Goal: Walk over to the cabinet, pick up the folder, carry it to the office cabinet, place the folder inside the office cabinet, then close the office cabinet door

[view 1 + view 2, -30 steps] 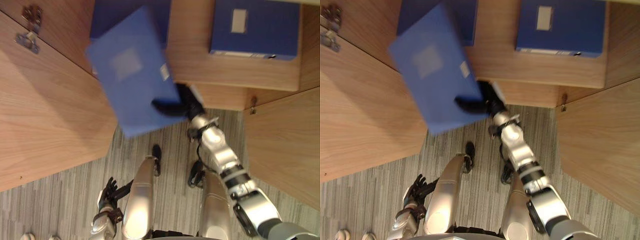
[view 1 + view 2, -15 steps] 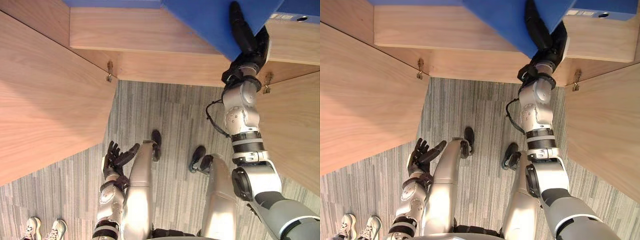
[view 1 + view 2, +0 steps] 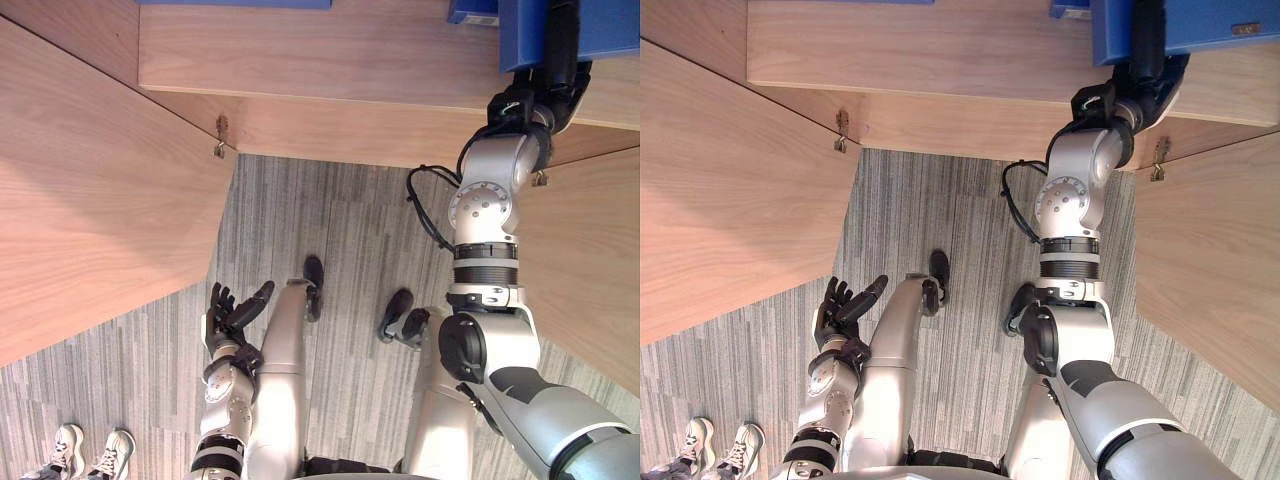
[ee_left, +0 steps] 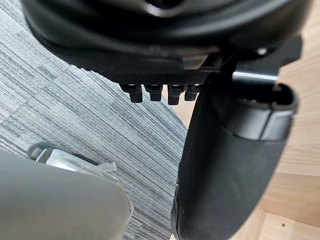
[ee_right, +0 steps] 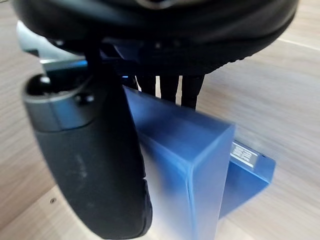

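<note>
The blue folder (image 3: 600, 25) is at the cabinet shelf (image 3: 330, 60), far right and partly cut off by the view's edge. My right hand (image 3: 555, 70) reaches up to it and is half open around it. In the right wrist view the thumb (image 5: 95, 165) lies flat on one face of the folder (image 5: 195, 165), and the fingers (image 5: 170, 90) run behind the other face. A second blue folder (image 5: 250, 172) lies flat on the shelf just past it. My left hand (image 3: 232, 318) hangs open low by my side, holding nothing, and its thumb (image 4: 230, 165) stands out in the left wrist view.
Two wooden cabinet doors stand open, one on the left (image 3: 90, 200) and one on the right (image 3: 590, 270), with striped grey carpet (image 3: 340, 230) between them. Another blue folder's edge (image 3: 240, 3) lies on the shelf farther left. A person's shoes (image 3: 70, 445) stand at the lower left.
The view has tilted down. My right arm has carried the folder from the middle left across to the shelf's right end, farther into the cabinet. The left hand has stayed low.
</note>
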### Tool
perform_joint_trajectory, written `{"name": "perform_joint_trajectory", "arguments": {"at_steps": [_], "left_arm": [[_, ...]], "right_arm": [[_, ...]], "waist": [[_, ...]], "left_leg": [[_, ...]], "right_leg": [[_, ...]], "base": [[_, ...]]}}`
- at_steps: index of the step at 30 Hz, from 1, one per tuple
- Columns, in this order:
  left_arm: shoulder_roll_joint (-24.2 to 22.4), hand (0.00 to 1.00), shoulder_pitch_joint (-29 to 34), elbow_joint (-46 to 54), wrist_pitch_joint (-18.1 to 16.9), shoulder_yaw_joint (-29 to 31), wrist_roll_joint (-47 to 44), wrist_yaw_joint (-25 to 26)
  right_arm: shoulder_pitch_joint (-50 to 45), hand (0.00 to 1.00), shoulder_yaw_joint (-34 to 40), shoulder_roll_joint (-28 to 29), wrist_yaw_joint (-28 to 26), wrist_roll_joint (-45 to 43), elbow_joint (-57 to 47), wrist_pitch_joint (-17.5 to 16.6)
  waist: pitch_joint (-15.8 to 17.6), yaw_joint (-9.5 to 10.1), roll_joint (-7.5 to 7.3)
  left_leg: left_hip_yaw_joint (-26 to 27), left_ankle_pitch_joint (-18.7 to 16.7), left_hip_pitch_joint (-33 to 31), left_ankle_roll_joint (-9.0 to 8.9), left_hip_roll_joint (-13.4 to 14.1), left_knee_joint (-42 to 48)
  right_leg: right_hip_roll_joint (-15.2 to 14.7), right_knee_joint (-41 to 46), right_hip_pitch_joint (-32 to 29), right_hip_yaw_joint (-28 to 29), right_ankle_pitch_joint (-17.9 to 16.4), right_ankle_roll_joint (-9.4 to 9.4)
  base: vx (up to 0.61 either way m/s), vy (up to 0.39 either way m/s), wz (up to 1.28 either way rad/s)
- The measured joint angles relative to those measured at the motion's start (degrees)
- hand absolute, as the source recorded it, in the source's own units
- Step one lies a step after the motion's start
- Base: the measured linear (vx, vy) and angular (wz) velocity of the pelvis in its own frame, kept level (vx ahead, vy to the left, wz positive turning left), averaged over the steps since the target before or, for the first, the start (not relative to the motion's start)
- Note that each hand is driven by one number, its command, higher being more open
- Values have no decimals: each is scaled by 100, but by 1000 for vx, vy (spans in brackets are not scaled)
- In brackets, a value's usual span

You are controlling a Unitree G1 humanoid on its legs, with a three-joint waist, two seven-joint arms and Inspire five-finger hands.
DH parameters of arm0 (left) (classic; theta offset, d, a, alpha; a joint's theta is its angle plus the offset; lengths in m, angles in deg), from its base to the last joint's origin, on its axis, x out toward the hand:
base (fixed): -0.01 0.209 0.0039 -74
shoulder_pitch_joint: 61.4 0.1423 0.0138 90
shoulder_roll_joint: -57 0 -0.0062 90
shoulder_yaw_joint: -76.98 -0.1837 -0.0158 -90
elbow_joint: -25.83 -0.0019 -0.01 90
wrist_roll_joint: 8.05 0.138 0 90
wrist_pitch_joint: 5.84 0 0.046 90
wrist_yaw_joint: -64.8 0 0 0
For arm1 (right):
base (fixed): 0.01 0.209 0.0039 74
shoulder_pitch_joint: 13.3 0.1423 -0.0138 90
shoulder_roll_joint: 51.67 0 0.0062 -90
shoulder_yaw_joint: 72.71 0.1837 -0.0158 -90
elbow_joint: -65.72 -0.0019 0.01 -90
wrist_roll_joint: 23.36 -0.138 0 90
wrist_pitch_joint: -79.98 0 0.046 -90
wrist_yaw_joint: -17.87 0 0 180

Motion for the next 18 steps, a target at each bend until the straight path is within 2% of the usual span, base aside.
{"name": "perform_joint_trajectory", "arguments": {"at_steps": [5, 11, 14, 15, 18], "left_arm": [[5, 100, 0, -3, 3, 3, 0, -12], [90, 100, -38, -222, 3, 7, -9, -96], [130, 100, -53, -389, 0, 1, -45, -213], [131, 100, -53, -449, -26, -1, -113, -286], [197, 100, -54, -596, -80, -25, -124, -349]], "right_arm": [[-242, 100, -495, -64, -513, -3, 14, 134], [-260, 100, -1432, -536, -1253, 33, 456, 510], [-311, 100, -1742, -763, -1517, 20, 720, 671], [-331, 0, -1884, -877, -1669, 22, 820, 721], [-332, 0, -2242, -1159, -1909, 31, 1028, 800]], "waist": [[-1, -44, -1], [-2, -153, -12], [-8, -180, -32], [-12, -191, -39], [-29, -250, -77]], "left_leg": [[-3, 2, 115, -3, 2, -59], [3, 4, 224, -1, 46, -158], [81, 53, 490, 0, 55, -399], [106, 80, 573, 0, 55, -499], [131, 153, 677, 7, 54, -691]], "right_leg": [[5, -101, 141, -32, 7, 8], [65, -268, 276, -53, 63, 12], [87, -515, 497, -58, 172, 4], [99, -619, 571, -59, 214, 12], [127, -834, 682, -93, 314, 12]], "base": [[-37, -52, 0], [-12, -51, -4], [0, -40, -7], [-1, -27, -6], [-4, -18, -2]]}}
